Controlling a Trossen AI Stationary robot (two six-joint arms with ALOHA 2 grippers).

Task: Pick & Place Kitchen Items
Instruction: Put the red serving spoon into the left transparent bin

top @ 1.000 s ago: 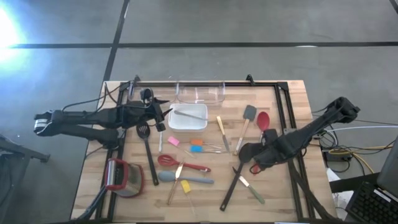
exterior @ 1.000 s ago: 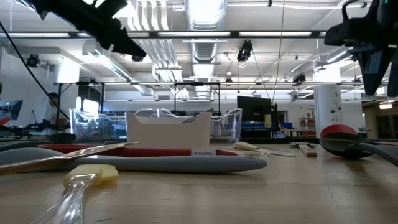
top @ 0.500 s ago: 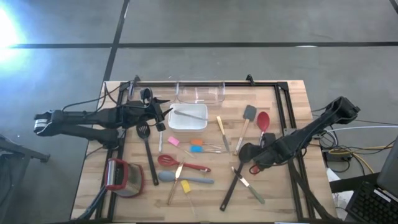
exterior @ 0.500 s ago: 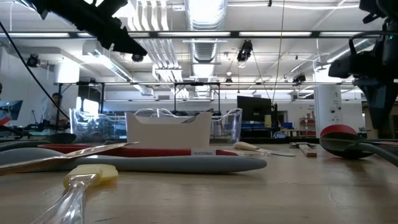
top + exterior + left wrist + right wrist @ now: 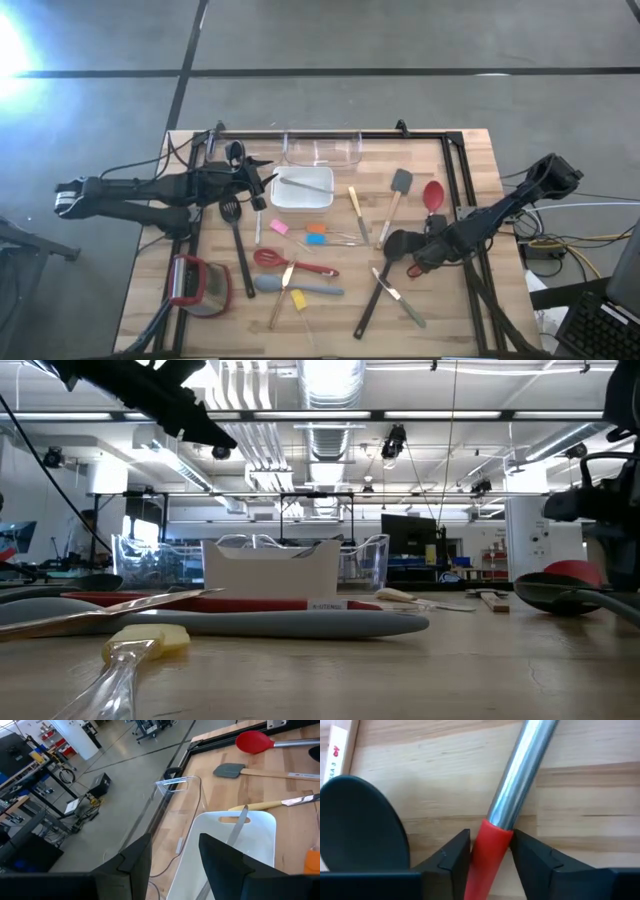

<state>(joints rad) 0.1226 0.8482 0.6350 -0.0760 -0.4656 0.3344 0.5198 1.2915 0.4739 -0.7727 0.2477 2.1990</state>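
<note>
The right gripper (image 5: 490, 851) is down at the table with its two fingers closing on either side of a red spoon's (image 5: 432, 196) handle, at the point where the red grip meets the metal shaft. In the high view the spoon's red bowl lies near the table's right rail, and its handle runs back under the right gripper (image 5: 432, 247). A black spoon (image 5: 360, 822) rests just beside that handle, its bowl close to one finger.

Risk, as a judgement: the hold would sit at the end of the handle, so the bowl end may sag or swing on lifting. The near finger could also drag the black spoon.

The left gripper (image 5: 175, 857) hangs parted and empty over the white dish (image 5: 250, 827), which holds a metal knife (image 5: 236, 824).
</note>
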